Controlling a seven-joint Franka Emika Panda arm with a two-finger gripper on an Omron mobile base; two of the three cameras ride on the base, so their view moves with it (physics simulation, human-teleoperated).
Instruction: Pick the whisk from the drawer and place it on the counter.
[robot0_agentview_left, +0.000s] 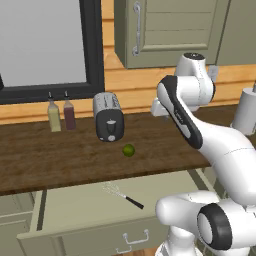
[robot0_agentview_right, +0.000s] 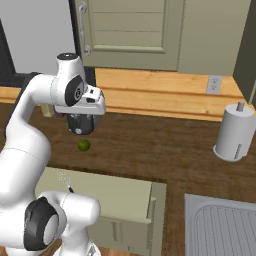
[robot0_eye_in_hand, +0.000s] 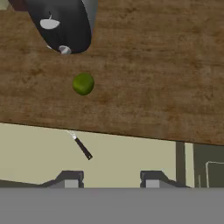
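Bottles: two little ones, a yellowish bottle (robot0_agentview_left: 54, 118) and a dark red bottle (robot0_agentview_left: 69, 116), sit at the back left of the counter (robot0_agentview_left: 60, 155), right under the window.
Toaster: silver and black toaster (robot0_agentview_left: 108, 117) stands on the wood just right of the bottles.
Lime: small green lime (robot0_agentview_left: 129, 150) sits on the counter, just in front of the toaster.
Whisk: the whisk (robot0_agentview_left: 123, 195) lies flat on the pale floor of the drawer (robot0_agentview_left: 75, 212), which is pulled out, wire head left, black handle pointing right. Nothing's touching it.
Gripper: gripper (robot0_eye_in_hand: 107, 180) hangs up above the drawer, fingers parted and nothing between them.
Paper towel: white paper towel roll (robot0_agentview_right: 234, 132) stands far right, with the sink (robot0_agentview_right: 220, 227) in front of it.
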